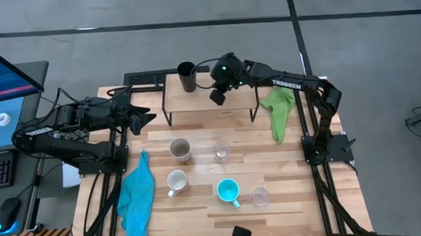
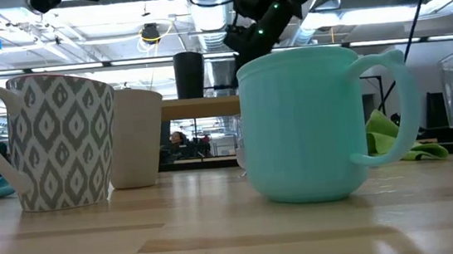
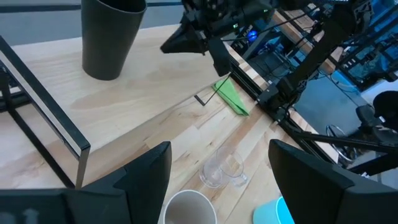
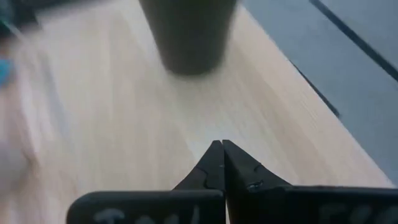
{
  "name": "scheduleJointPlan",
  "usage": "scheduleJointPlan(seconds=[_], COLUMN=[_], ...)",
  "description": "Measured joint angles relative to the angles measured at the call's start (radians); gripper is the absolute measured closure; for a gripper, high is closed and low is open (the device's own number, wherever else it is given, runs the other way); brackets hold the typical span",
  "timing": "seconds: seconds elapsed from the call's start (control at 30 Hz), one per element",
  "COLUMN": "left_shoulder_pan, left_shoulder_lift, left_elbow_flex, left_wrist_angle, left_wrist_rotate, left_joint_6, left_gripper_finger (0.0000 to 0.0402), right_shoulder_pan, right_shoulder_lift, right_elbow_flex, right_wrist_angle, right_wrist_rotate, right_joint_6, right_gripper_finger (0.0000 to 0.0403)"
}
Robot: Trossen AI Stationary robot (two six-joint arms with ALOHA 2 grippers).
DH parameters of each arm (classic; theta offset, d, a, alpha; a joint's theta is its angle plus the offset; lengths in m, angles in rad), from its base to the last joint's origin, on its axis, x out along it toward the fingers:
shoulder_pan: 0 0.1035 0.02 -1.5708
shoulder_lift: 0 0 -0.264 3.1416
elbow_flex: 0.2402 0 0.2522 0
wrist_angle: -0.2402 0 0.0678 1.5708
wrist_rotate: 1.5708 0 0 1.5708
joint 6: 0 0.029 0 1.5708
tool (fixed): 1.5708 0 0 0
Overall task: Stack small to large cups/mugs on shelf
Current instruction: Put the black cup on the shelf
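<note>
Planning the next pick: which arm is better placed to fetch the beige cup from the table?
Left, probably. The left gripper is open, empty and nearer the beige cup. The right gripper is shut, above the shelf beside the black tumbler.

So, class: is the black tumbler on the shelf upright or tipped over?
Upright. The black tumbler stands on its base on the shelf, open mouth up, untouched.

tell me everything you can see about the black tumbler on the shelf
The black tumbler is a plain, matte dark vessel with no handle, tapering from a wide open mouth to a narrower base. It stands upright near the back left of the low light-wood shelf, the only cup there. Nothing touches it but the board. The right gripper hovers beside it over the shelf, fingers shut and empty.
</note>
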Motion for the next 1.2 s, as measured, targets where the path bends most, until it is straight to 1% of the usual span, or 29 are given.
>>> scheduleJointPlan(seconds=[0.1,0.23,0.33,0.53,0.73,1.03,1.1,1.2], left_shoulder_pan=[0.000,0.000,0.000,0.000,0.000,0.000,0.000,0.000], left_shoulder_lift=[0.000,0.000,0.000,0.000,0.000,0.000,0.000,0.000], left_elbow_flex=[0.000,0.000,0.000,0.000,0.000,0.000,0.000,0.000], left_wrist_angle=[0.000,0.000,0.000,0.000,0.008,0.020,0.020,0.019], left_wrist_rotate=[-0.001,-0.001,-0.001,-0.001,-0.001,0.002,0.002,0.002], left_joint_6=[0.000,0.000,0.000,0.000,0.006,0.000,0.000,0.000], left_gripper_finger=[0.0141,0.0141,0.0141,0.0141,0.0141,0.0141,0.0141,0.0141], right_shoulder_pan=[-0.005,-0.013,-0.040,-0.104,-0.145,-0.121,-0.133,-0.130], right_shoulder_lift=[0.000,-0.003,-0.002,-0.002,-0.002,0.032,0.041,0.059], right_elbow_flex=[0.077,0.154,0.217,0.330,0.343,0.346,0.341,0.345], right_wrist_angle=[-0.134,-0.195,-0.266,-0.285,-0.318,-0.331,-0.357,-0.332], right_wrist_rotate=[0.029,0.032,0.032,0.032,0.017,-0.003,-0.015,-0.055], right_joint_6=[-0.050,-0.058,-0.069,-0.096,0.013,0.019,0.022,0.050], right_gripper_finger=[0.0391,0.0390,0.0389,0.0393,0.0390,0.0390,0.0389,0.0389])
